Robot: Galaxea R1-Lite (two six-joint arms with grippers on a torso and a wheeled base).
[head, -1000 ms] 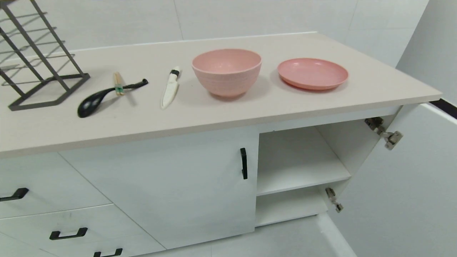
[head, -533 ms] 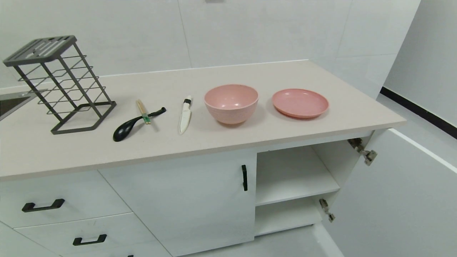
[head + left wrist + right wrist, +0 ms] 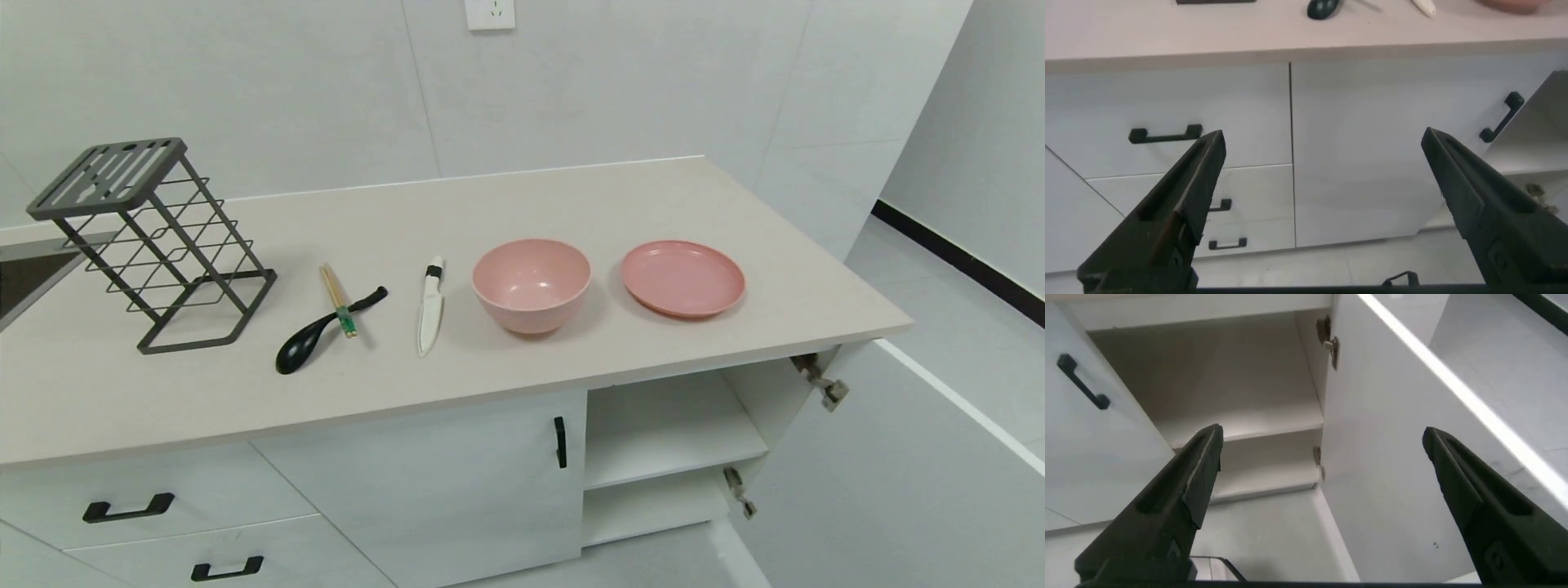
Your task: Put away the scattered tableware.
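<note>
both claws hang low in front of the white cabinet fronts. the left gripper (image 3: 1323, 139) is spread wide before the drawers, and the right gripper (image 3: 1321, 434) is spread just as wide facing the open cupboard. neither holds anything. all the tableware lies in a row on the pale beige countertop (image 3: 571, 204): a round pink plastic bowl (image 3: 531, 284), a shallow pink plate (image 3: 682, 278) just beside it towards the right end, a white-bladed knife with a black band (image 3: 430, 305), and a glossy black spoon (image 3: 322, 331) with a pair of wooden chopsticks (image 3: 338, 300) lying across its handle, near a dark wire rack (image 3: 151, 245). the likely trouble: lifting the chopsticks or the spoon may drag the other along, the flat knife could slip from a pinch, and the plate sits towards the counter's right edge, where a nudge might send it off. the swung-out white cabinet door (image 3: 898, 490) crowds the right arm's path. the upper shelf (image 3: 669, 433) faces outward, and there is room behind the row towards the wall.
</note>
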